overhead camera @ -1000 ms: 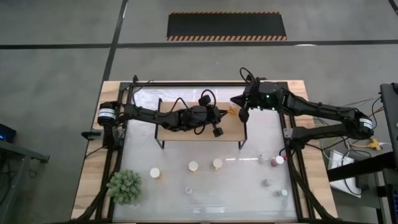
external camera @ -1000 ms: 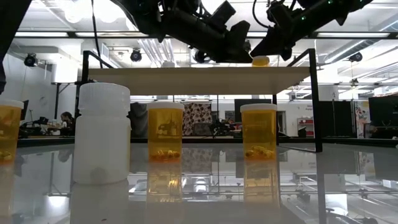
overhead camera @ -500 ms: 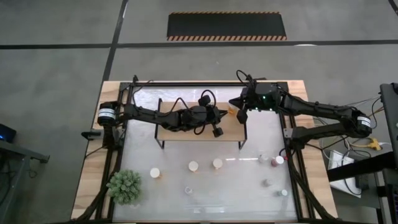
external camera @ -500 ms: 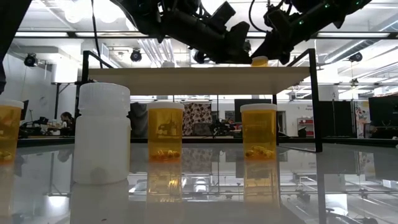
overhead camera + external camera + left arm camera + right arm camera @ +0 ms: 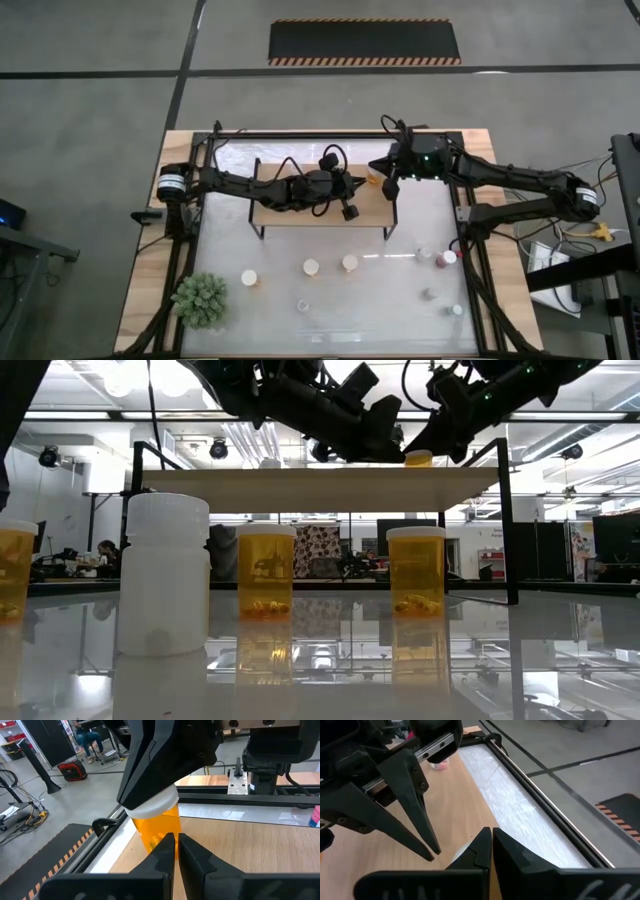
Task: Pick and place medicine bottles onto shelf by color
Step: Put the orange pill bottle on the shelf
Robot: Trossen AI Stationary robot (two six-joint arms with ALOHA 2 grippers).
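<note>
On the table's near left the plant (image 5: 201, 301) sits beside a loose row of bottles (image 5: 311, 267) standing upright on the glass, white caps up; in the low view one is white (image 5: 164, 574) and the others orange (image 5: 267, 571). Further back, the left gripper (image 5: 352, 186) lies low over the shelf (image 5: 275, 213), pointing toward its right end, fingers closed together on nothing. Just past its tips stands the orange bottle (image 5: 157, 824), upright on the shelf's right end, long axis vertical. The right gripper (image 5: 383, 181) reaches in from the other side and rests on its white cap (image 5: 152, 807), its fingers closed together, as the left wrist view shows. So the bottle sits between the two grippers, the right one on it and nearer. It looks seated on the board, so the coming move is probably a straight lift clear; a sideways pull might tip it off the nearby edge. A few more bottles (image 5: 442, 257) cluster at the near right, reddish and pale.
</note>
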